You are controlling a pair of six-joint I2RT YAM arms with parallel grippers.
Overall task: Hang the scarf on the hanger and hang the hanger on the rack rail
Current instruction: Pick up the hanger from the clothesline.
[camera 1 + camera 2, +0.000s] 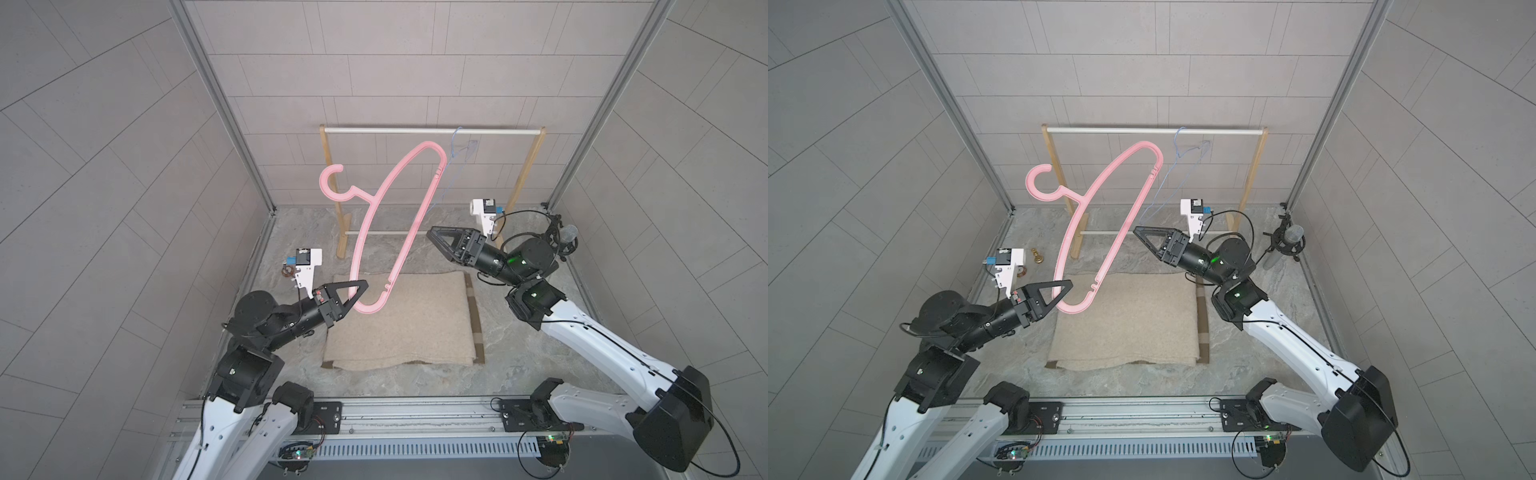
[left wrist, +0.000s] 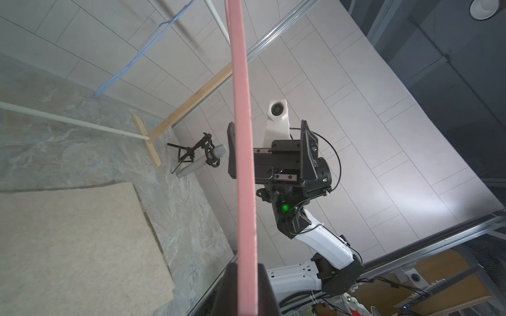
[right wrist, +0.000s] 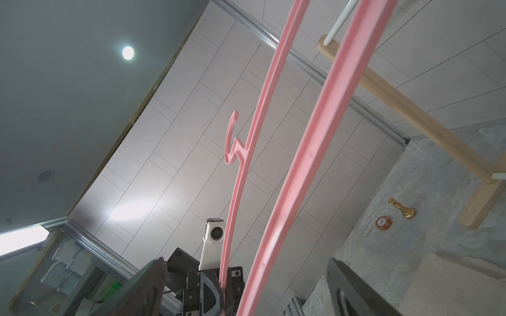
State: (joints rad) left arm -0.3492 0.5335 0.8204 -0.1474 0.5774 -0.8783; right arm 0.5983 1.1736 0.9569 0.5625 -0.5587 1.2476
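The flat bar of a pink hanger (image 2: 243,136) runs right past the left wrist lens. It is smooth, matte moulded plastic with a slim ribbed edge. The left gripper (image 1: 360,291) is pressed together on the hanger's rounded shoulder end, its 2 black triangular fingers pinching the plastic from either side. The hanger stands steeply tilted in the air. Its open C-shaped hook curls toward the robot's left, and in both top views its other shoulder loop sits high, close to the rack's top rail.

The right gripper (image 1: 1136,231) is spread wide. In the right wrist view the hanger's straight lower bar passes between its 2 fingers (image 3: 356,290), with space on both sides.

The scarf (image 1: 399,320) lies flat on the table (image 1: 519,365) between the 2 arms, below the hanger. It is a folded rectangle of fuzzy oatmeal-beige wool, and a brown stripe shows along its edge on the robot's right. The tabletop is grey with a marbled, stone-like pattern.

At the back stands a rack (image 1: 527,166) of pale wooden uprights with 2 round white rails, one at the top and one low down. A thin blue wire hanger (image 2: 109,81) is hooked over the top rail. A grey mesh-headed microphone (image 1: 1287,241) in a black mount sits at the table's right edge. A gold chess pawn (image 3: 401,209) and a small red ball (image 3: 383,222) with a white spot rest near the rack's left foot.
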